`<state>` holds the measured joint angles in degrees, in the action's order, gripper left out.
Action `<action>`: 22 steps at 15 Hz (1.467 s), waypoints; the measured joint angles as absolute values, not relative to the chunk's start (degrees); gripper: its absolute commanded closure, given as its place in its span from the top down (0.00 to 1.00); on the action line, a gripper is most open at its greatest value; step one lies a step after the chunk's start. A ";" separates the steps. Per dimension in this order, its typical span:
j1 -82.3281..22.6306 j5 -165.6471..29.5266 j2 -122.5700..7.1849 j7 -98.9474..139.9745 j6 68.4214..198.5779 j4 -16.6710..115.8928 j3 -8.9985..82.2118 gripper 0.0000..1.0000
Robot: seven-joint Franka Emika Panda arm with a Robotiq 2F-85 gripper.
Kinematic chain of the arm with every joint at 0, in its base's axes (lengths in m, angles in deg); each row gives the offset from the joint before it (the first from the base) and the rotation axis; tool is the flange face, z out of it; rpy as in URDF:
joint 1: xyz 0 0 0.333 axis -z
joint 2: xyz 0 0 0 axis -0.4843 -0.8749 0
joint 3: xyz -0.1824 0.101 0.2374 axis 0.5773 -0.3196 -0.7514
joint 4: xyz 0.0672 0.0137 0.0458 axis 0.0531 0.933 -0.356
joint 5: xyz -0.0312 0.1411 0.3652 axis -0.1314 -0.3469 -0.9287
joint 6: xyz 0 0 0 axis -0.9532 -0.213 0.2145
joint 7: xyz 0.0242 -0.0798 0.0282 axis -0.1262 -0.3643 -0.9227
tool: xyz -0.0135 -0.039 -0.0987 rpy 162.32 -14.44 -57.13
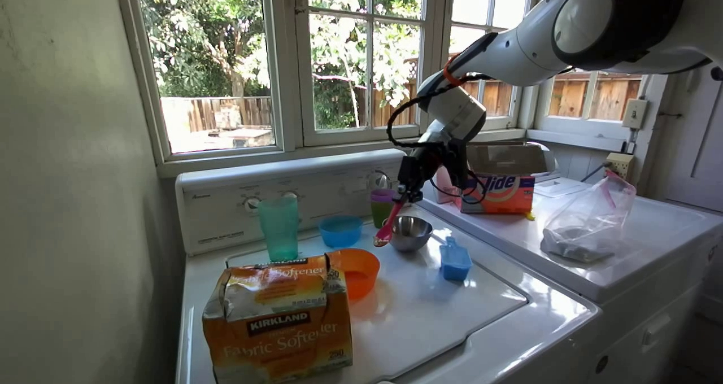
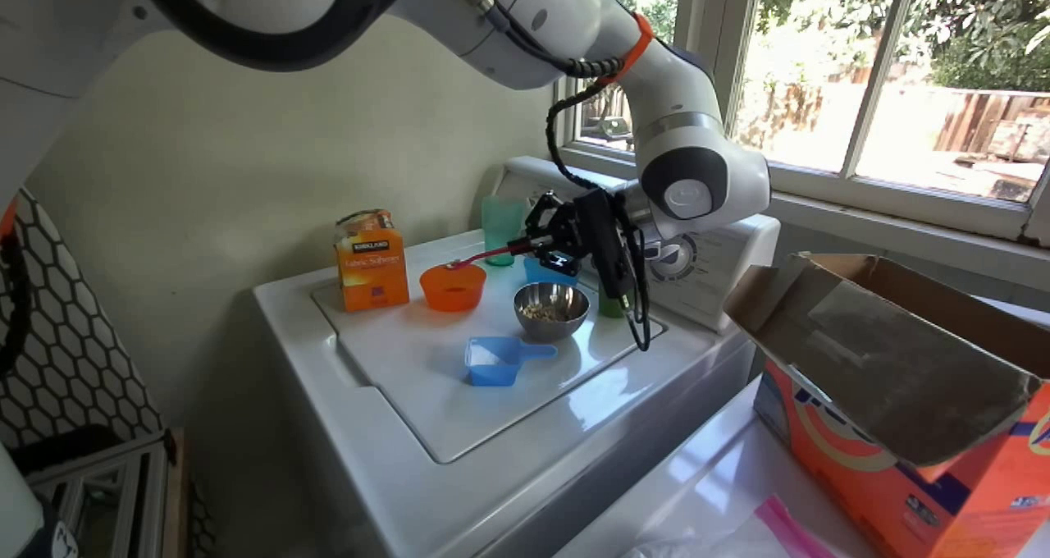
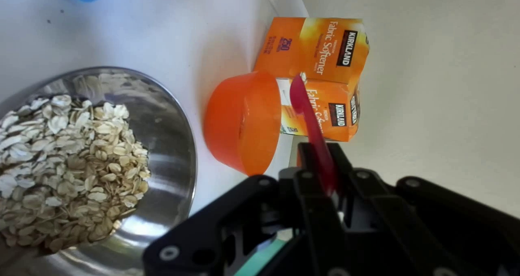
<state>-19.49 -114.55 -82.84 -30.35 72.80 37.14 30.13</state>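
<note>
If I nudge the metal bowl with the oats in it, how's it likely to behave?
The metal bowl looks smooth and solid, so it probably won't bend. It stands on a glossy lid, so it may slide rather easily. The oats lie loose with bare metal above them, so a gentle push likely won't spill any; a sharp tilt might.

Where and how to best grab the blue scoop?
Probably by the handle of the blue scoop, from above, pinched across its width: it's slim, uncovered and juts out toward the control panel. The claw holds the pink spoon, so it would need freeing first.
</note>
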 measured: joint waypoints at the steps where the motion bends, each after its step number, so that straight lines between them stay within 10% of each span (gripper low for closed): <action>1: -19.78 -114.12 -82.84 -30.35 72.81 37.14 30.02 0.03; 22: -21.21 -113.25 -81.80 -31.33 74.54 37.02 28.19 0.03</action>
